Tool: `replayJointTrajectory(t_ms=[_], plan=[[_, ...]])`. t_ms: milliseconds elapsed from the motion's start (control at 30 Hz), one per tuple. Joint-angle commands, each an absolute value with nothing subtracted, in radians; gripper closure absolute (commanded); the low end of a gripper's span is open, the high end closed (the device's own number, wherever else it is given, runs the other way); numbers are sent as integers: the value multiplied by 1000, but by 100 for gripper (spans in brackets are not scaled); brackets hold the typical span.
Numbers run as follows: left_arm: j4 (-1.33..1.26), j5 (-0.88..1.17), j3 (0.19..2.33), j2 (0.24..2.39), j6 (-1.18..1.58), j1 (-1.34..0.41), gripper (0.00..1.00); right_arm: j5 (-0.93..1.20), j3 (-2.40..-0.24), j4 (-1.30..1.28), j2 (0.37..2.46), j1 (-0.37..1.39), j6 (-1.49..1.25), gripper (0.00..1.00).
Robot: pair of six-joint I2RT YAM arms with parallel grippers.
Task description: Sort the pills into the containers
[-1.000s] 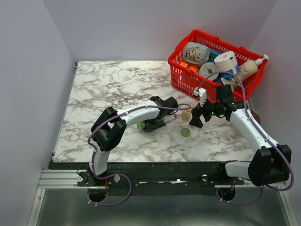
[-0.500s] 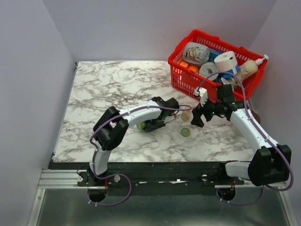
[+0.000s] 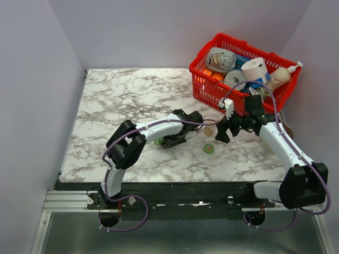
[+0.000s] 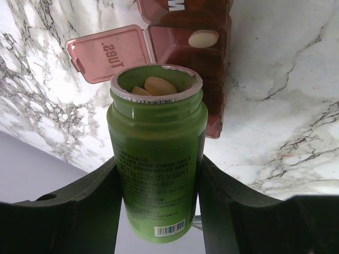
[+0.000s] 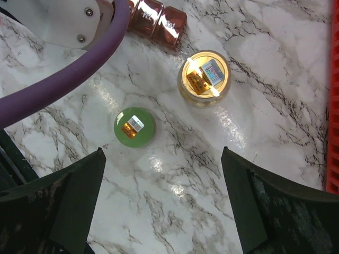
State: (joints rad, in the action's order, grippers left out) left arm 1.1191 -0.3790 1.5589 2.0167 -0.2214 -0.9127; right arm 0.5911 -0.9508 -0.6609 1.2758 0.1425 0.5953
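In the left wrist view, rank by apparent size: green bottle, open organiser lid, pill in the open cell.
1. green bottle, largest, though nearest the camera, which inflates it
2. open organiser lid
3. pill in the open cell, smallest

Organiser strip [image 5: 159,18] lids read "Sat", perhaps "Fri"; open lid [image 4: 108,53] "Tues".

- The reddish-brown plastic pill-organiser strip [image 4: 212,53] ahead of my left pincer [image 4: 159,169] runs off the top edge. The green plastic bottle [image 4: 156,153] in its grip covers part of the cells.
- The bottle's fine label print is too blurred to read. Its wall hides everything inside except two tan oval pills [image 4: 157,85] at the mouth.
- Beyond my right pincer [image 5: 163,153], my other arm's white link [image 5: 63,18] and purple cable [image 5: 63,79] hide the strip except two end cells.
- The red plastic basket [image 5: 334,95] to that pincer's right is cut to a sliver.
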Motion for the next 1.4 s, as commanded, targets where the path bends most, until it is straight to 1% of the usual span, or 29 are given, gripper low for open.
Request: replayJointTrajectory(t_ms=[0,467,767,1067,1367], plan=[[1137,-437,1585,2034,-248,-930,100,578,-965,-684,1279,138,604,0],[1123,-460,1566,2020,-273,-946,100,578,-965,-686,1281,137,604,0],[1123,-428,1563,2014,-281,-957,100,577,-966,-687,1281,137,604,0],[1031,-341,1471,1948,-264,-919,100,577,-966,-687,1285,133,606,0],[922,-310,1401,1858,-239,-891,100,580,-966,-689,1296,133,604,0]])
